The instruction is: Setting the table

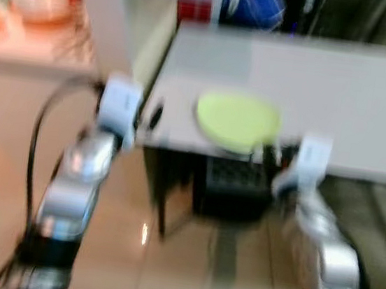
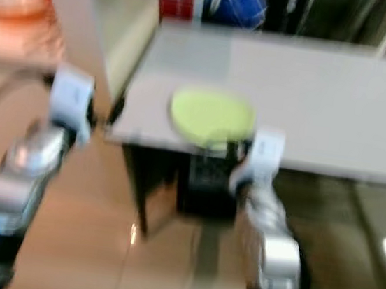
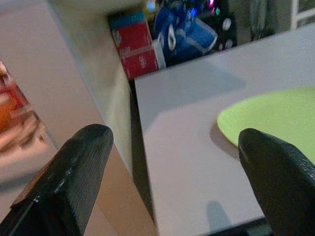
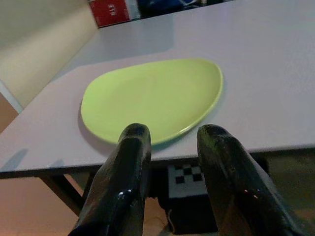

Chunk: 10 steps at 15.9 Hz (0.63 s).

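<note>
Surface: grey table (image 4: 275, 73).
Right gripper (image 4: 170, 135): fingers slightly apart, empty, at the table's near edge.
Plate (image 4: 152, 96): green, just beyond those fingertips; likely stiff, slippery; pinch the near rim.
Left gripper (image 3: 172, 142): wide apart, off the table's corner.

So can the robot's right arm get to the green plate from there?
Probably yes. The right end effector sits just off the table edge, right at the green plate's near rim, and nothing lies between them.
</note>
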### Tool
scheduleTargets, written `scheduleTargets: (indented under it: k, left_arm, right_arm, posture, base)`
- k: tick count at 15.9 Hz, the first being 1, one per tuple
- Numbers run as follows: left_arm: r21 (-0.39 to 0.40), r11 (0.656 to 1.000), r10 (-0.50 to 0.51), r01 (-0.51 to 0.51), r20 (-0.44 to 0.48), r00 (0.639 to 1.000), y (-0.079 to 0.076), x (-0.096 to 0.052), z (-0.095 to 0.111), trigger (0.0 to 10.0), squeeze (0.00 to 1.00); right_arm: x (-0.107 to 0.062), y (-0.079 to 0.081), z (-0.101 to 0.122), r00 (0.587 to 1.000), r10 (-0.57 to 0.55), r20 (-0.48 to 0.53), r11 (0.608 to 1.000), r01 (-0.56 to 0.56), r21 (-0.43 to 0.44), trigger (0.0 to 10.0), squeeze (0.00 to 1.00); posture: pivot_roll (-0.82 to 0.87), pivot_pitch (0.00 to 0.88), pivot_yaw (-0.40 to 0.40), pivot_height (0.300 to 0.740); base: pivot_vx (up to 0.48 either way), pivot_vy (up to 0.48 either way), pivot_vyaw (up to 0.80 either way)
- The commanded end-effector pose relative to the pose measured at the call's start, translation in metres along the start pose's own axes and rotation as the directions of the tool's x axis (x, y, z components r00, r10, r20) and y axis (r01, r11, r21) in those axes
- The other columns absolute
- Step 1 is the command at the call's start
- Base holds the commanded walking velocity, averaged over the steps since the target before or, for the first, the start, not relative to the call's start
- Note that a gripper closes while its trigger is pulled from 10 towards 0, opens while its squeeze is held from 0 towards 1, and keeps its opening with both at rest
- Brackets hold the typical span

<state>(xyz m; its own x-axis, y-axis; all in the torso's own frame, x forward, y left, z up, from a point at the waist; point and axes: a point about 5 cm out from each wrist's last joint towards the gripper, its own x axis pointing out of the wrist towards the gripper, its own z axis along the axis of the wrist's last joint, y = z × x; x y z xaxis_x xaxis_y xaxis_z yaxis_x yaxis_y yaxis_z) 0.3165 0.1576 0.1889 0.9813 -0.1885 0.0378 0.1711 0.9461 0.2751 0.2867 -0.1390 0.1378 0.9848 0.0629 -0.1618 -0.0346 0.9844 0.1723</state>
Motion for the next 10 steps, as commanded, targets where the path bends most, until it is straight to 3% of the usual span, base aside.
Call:
scheduleTargets:
  k: [1, 10]
  left_arm:
    - [0.005, 1.000, 0.012, -0.012, 0.007, 1.000, 0.0040, 0.0009, 0.0029, 10.0, 0.00]
    - [0.006, 0.999, 0.039, -0.039, 0.001, 0.999, 0.0093, 0.0031, 0.0038, 10.0, 0.00]
  right_arm:
    - [0.0008, 0.0044, 0.0053, 1.000, 0.016, 0.012, 1.000, -0.016, 0.007, 10.0, 0.00]
    - [0.0064, 0.0075, 0.0089, 1.000, 0.027, 0.012, 1.000, -0.027, -0.003, 10.0, 0.00]
  posture:
    - [0.00, 0.000, 0.041, 0.740]
    - [0.02, 0.000, 0.029, 0.740]
  base:
    - [0.000, 0.442, 0.00]
    - [0.000, 0.442, 0.00]
